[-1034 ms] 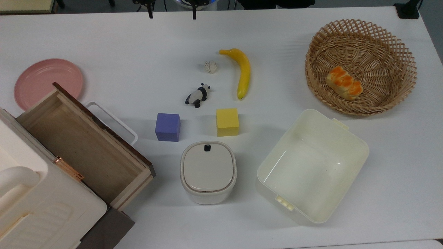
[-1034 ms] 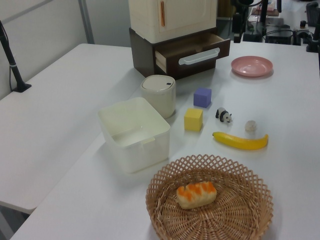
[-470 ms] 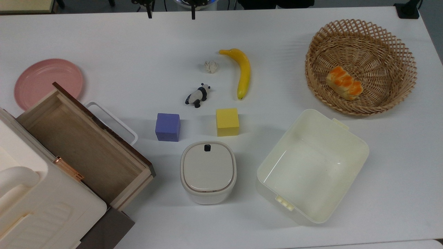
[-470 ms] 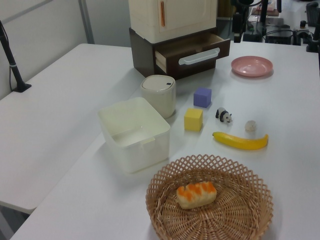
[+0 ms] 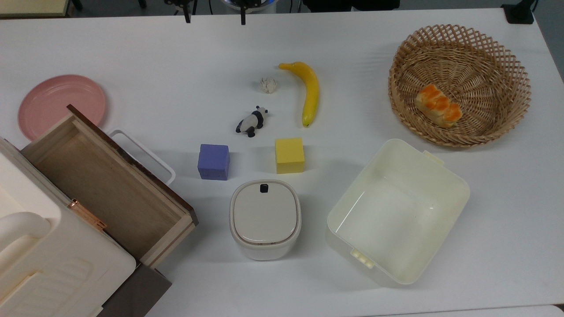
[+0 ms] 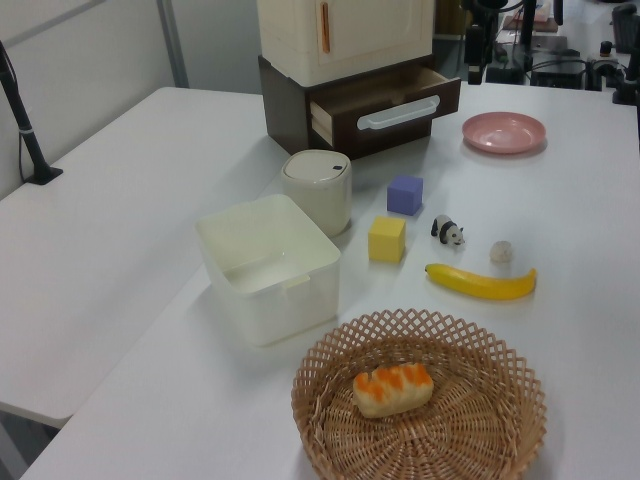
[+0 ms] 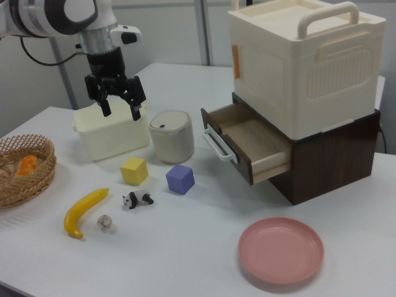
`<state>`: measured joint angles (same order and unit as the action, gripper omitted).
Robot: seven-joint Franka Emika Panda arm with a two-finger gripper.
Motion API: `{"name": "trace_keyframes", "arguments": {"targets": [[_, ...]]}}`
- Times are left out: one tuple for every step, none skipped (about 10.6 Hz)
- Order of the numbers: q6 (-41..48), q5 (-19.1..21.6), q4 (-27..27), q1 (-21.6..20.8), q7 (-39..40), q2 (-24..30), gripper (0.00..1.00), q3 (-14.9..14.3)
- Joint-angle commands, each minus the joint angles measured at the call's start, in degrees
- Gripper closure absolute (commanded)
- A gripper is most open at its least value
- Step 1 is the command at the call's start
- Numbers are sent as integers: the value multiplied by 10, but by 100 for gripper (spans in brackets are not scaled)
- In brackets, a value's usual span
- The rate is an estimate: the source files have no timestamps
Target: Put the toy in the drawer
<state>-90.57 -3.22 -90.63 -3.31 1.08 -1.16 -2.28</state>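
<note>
Nothing sits in my gripper yet; its fingers are spread, high up and away from the toy, which stands beside the purple cube, with the drawer open beyond it.

The arm enters from the upper left of the right view, its white and black wrist bending straight down. The gripper hangs below it in the upper left of the frame, fingers pointing downward and spread apart, holding nothing.
</note>
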Motion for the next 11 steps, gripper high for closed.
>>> {"name": "trace_keyframes", "arguments": {"targets": [[2, 5, -9, 16, 14, 12, 0, -3], [0, 5, -9, 19, 14, 12, 0, -3], [-1, 4, -16, 23, 15, 12, 0, -3], [-14, 5, -20, 27, 15, 12, 0, -3], [-19, 5, -26, 29, 15, 12, 0, -3], [-23, 4, -30, 32, 15, 12, 0, -3], [-25, 5, -38, 40, 15, 12, 0, -3], [-24, 5, -49, 39, 14, 12, 0, -4], [-25, 5, -69, 37, 14, 12, 0, -3], [-37, 5, -81, 34, 14, 11, 0, -2], [-63, 5, -106, 31, 14, 11, 0, -1]]}}
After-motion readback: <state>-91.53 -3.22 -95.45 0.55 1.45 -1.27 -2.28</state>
